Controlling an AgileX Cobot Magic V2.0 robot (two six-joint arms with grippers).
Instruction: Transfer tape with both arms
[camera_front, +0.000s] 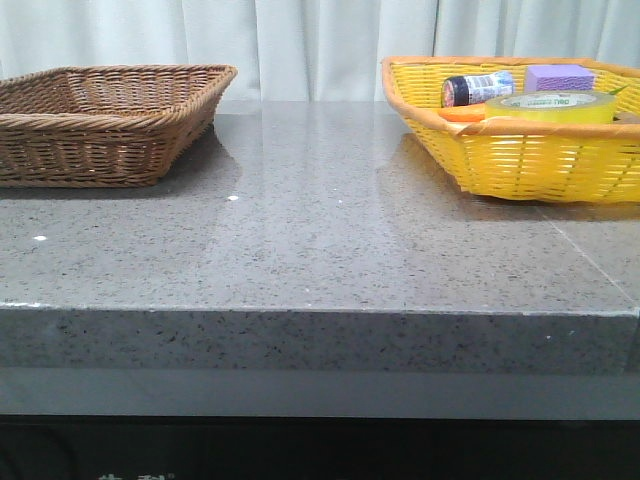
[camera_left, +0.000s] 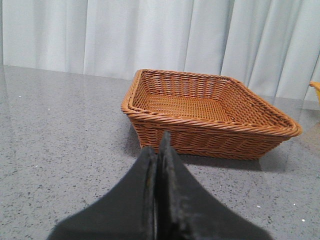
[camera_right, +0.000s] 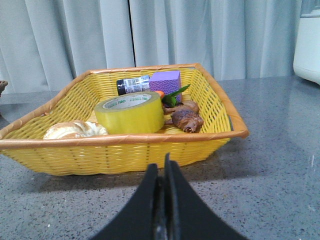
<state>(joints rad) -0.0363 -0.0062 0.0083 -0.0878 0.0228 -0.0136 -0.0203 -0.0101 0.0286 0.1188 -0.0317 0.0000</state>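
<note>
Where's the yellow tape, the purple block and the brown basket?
tape (camera_right: 129, 116), right wrist view, yellow side wall.
purple block (camera_right: 165, 80), right wrist view, front face.
brown basket (camera_left: 200, 131), left wrist view, near woven wall.

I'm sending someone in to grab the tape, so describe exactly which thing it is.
Look in the yellow basket on the table's right side, not the brown wicker one. The tape is the wide translucent yellow roll lying flat near its middle, beside a bread roll, the only ring-shaped item, with green print on its white core.
</note>
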